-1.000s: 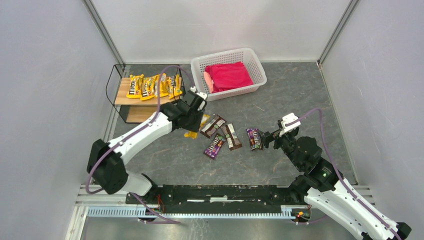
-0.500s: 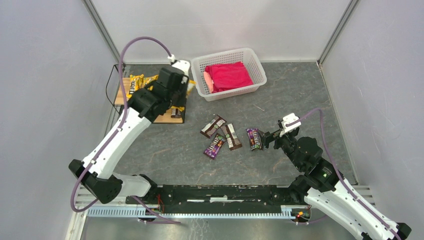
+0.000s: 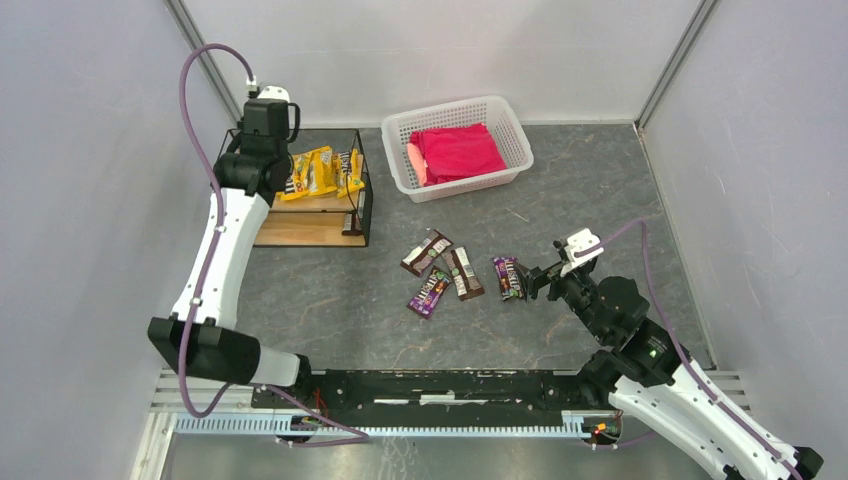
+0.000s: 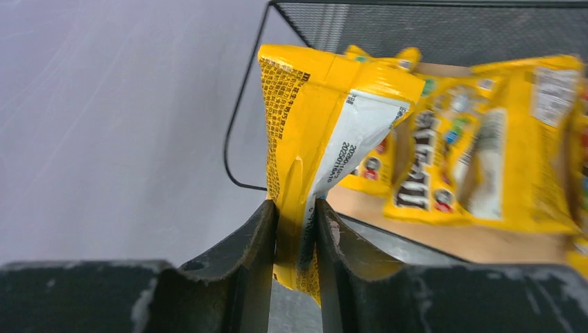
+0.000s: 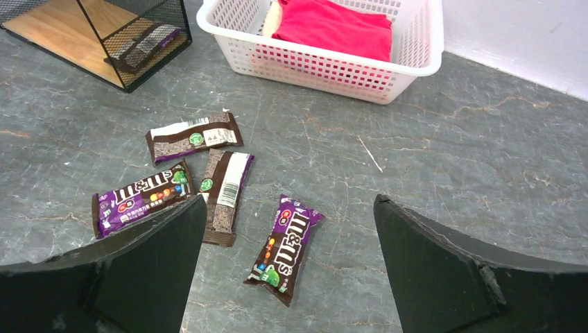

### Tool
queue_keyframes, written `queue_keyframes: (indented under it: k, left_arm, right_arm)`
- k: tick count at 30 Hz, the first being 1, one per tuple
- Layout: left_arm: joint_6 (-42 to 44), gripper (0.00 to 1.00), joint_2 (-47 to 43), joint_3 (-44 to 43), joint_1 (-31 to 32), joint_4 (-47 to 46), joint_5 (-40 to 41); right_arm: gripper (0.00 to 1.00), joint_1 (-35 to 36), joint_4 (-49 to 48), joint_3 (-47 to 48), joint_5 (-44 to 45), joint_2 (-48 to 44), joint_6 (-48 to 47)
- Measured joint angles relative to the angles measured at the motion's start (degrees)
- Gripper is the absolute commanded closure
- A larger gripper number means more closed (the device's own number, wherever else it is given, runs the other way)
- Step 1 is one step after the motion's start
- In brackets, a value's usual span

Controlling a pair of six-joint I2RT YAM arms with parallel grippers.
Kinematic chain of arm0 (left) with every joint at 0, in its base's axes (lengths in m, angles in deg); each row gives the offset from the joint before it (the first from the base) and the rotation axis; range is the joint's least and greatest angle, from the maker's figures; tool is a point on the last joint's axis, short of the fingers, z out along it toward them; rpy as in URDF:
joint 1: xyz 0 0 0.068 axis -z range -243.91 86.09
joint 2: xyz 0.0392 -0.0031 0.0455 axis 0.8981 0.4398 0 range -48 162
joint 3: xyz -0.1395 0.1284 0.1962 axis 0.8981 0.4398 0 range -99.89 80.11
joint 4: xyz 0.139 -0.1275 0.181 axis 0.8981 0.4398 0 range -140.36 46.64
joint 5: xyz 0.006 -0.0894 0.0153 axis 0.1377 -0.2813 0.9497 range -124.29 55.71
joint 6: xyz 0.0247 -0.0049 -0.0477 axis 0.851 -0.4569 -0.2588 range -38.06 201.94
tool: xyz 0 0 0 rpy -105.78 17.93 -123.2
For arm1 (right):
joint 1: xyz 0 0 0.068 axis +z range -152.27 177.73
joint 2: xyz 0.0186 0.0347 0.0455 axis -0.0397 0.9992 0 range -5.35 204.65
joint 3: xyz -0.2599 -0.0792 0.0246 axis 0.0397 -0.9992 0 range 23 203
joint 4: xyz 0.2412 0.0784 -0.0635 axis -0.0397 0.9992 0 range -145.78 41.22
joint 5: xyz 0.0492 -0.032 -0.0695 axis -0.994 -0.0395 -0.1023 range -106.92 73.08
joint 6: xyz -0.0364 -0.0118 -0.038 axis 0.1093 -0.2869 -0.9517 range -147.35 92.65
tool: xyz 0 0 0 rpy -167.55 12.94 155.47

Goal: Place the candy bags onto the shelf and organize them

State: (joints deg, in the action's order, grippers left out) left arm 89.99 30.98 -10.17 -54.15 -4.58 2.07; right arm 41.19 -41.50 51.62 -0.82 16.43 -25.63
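Left gripper [image 4: 297, 225] pinches a yellow candy bag [image 4: 326, 118] above the shelf [image 3: 305, 228], at the table's [image 3: 560, 190] 10 o'clock. Right gripper [image 5: 290, 208] gapes wide above a purple bag [image 5: 284, 250]; three more dark bags [image 5: 225, 187] lie at its 9 o'clock.

Surface [image 3: 600, 180]: grey, marbled.
Shelf [image 3: 292, 230] stands far left.
White basket [image 3: 470, 184] far centre, right of shelf, apart from it.
Four candy bags lie flat mid-surface:
- brown bag [image 3: 426, 252] farthest
- second brown bag [image 3: 462, 273] just right of it
- purple bag [image 3: 429, 292] near-left, close against second brown bag
- other purple bag [image 3: 509, 277] rightmost, apart

Thin pale sliver [image 3: 516, 214] between basket and bags.
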Motion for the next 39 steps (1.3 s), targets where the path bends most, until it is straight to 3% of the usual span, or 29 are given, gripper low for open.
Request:
queue_keyframes:
  k: [11,22,33,39]
  left_arm:
    - [2.08,0.66,11.04,-2.19,-10.8,-4.76,2.38]
    - [2.05,0.68,14.58,-1.66,-12.63,-6.64,0.7]
    - [-1.64,0.43,12.39,0.68,-12.68,-6.84,-6.86]
    - [-5.95,0.38,8.57,0.7,-12.76,-5.42,-8.48]
  right_arm:
    - [0.02,1.77,0.02,-0.04,0.59,-2.71,-0.09]
    - [0.02,2.12,0.04,-0.39,0.94,-2.89,-0.09]
    - [0.02,2.19,-0.02,-0.55,1.07,-2.8,-0.09]
    - [0.02,2.21,-0.02,-0.9,1.09,-2.69,-0.11]
